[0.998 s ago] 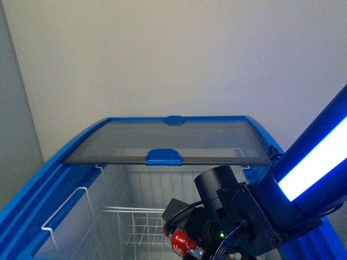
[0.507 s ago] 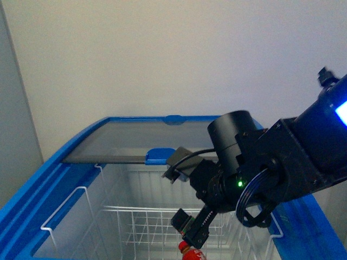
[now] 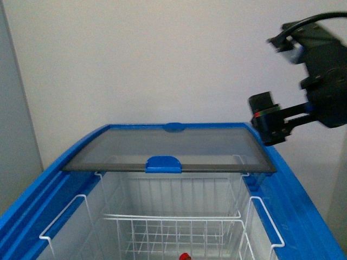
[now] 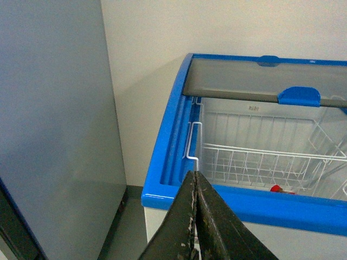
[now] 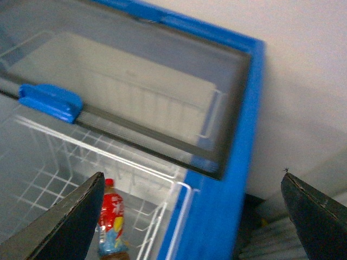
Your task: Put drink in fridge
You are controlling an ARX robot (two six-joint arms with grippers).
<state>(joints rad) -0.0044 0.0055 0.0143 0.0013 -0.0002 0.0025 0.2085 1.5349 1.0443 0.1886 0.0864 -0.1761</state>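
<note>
Drink [image 5: 110,225] lies inside the fridge [image 3: 303,216], on the wire basket [image 3: 179,230] near the front edge, red cap just visible in front view. Right gripper [image 5: 190,216] is up above the fridge's right rim, fingers [image 5: 65,227] spread wide w/ nothing between them. Left gripper [image 4: 196,216] hovers outside the front-left corner, fingers pressed together, empty.

Risks, as I judge them: glass lid [image 3: 173,146] sits pushed to the back, fridge open, so if the job incl. closing it, that's not yet done. Right arm is close to the rim and lid edge; a careless swing down could clip the glass or the blue handle [image 3: 163,163]. Bottle's on its side on wire, prob. could roll.
</note>
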